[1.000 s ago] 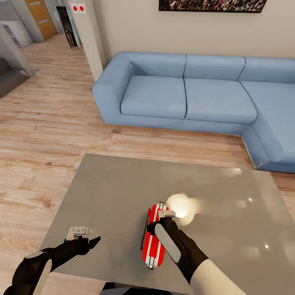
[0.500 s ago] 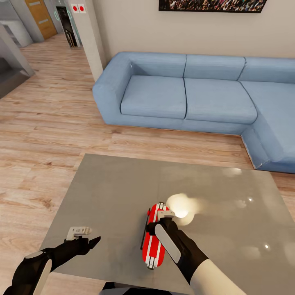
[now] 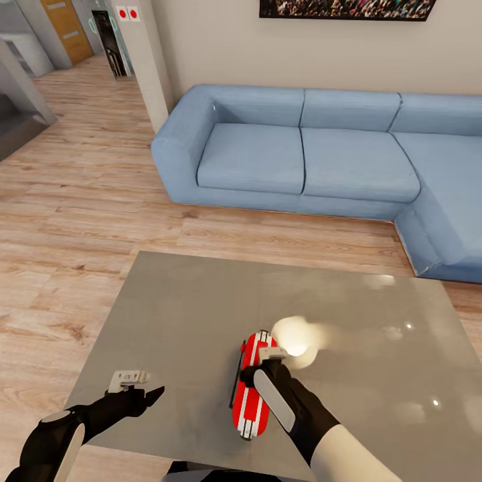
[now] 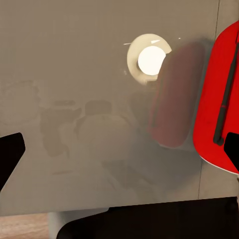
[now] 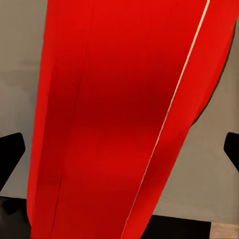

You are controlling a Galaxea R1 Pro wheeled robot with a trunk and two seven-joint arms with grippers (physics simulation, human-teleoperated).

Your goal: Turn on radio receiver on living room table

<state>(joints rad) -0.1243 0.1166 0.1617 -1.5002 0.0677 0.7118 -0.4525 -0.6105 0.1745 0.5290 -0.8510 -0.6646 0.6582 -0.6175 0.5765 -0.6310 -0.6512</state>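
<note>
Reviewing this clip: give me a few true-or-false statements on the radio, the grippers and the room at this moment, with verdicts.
1. The radio receiver rests on the table. True.
2. The left gripper is over the radio. False: the right gripper is; the left hovers near the table's near edge.
3. The sofa is green. False: it is blue.
4. The radio is red with white stripes. True.

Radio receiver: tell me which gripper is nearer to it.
Right. The right gripper sits directly over the radio receiver; the left gripper hovers off to its left, near the table edge.
</note>
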